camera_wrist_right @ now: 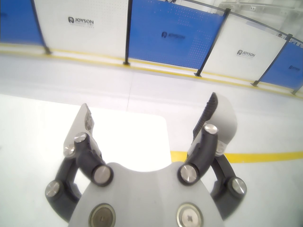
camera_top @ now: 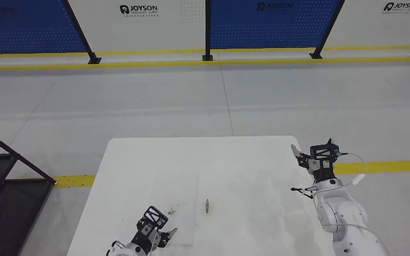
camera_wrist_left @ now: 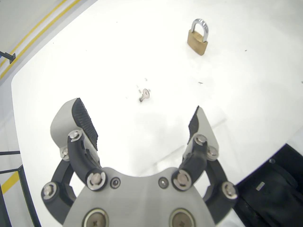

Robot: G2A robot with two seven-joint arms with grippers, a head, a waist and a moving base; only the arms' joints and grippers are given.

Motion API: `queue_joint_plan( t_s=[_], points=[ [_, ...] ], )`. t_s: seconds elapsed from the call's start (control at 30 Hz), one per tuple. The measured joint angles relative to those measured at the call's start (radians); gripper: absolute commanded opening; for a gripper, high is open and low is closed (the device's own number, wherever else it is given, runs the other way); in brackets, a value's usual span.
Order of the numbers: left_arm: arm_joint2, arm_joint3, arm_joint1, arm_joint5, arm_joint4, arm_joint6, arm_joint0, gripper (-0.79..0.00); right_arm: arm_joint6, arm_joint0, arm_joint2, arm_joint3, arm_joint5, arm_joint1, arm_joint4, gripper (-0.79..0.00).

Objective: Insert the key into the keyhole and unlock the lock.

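Observation:
A brass padlock (camera_wrist_left: 198, 40) with a silver shackle lies on the white table (camera_top: 192, 160); from above the padlock (camera_top: 207, 205) sits near the table's middle front. A small silver key (camera_wrist_left: 144, 94) lies flat between the padlock and my left gripper; the top view shows the key (camera_top: 172, 211) as a tiny speck. My left gripper (camera_wrist_left: 137, 105) is open and holds nothing, a short way from the key, near the table's front edge (camera_top: 161, 225). My right gripper (camera_wrist_right: 148, 101) is open and holds nothing, by the table's far right corner (camera_top: 312, 150).
A black metal frame (camera_top: 19, 182) stands on the floor left of the table. Blue and white fence panels (camera_top: 160, 25) line the back. A yellow floor line (camera_top: 378, 168) runs past the right side. A black object (camera_wrist_left: 272, 190) lies below the table's edge.

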Motion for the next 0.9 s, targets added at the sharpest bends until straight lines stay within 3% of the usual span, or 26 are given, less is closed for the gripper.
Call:
queue_joint_plan(
  t_s=[0.07,0.2,0.27,0.37,0.43,0.8,0.9],
  points=[
    [0.034,0.032,-0.005,0.024,0.01,-0.026,-0.038,-0.24,0.0,0.0,0.0,0.0,0.0,0.0,0.0,0.0],
    [0.094,0.086,-0.014,0.065,0.038,-0.073,-0.112,-0.228,0.0,0.0,0.0,0.0,0.0,0.0,0.0,0.0],
    [0.113,0.107,-0.018,0.079,0.047,-0.091,-0.139,-0.289,0.0,0.0,0.0,0.0,0.0,0.0,0.0,0.0],
    [0.141,0.141,-0.025,0.107,0.052,-0.112,-0.177,-0.311,0.0,0.0,0.0,0.0,0.0,0.0,0.0,0.0],
    [0.155,0.16,-0.028,0.116,0.044,-0.124,-0.198,-0.397,0.0,0.0,0.0,0.0,0.0,0.0,0.0,0.0],
    [0.18,0.205,-0.036,0.123,0.016,-0.148,-0.242,-0.409,0.0,0.0,0.0,0.0,0.0,0.0,0.0,0.0],
    [0.183,0.207,-0.036,0.127,0.018,-0.144,-0.243,-0.456,0.0,0.0,0.0,0.0,0.0,0.0,0.0,0.0]
  ],
)
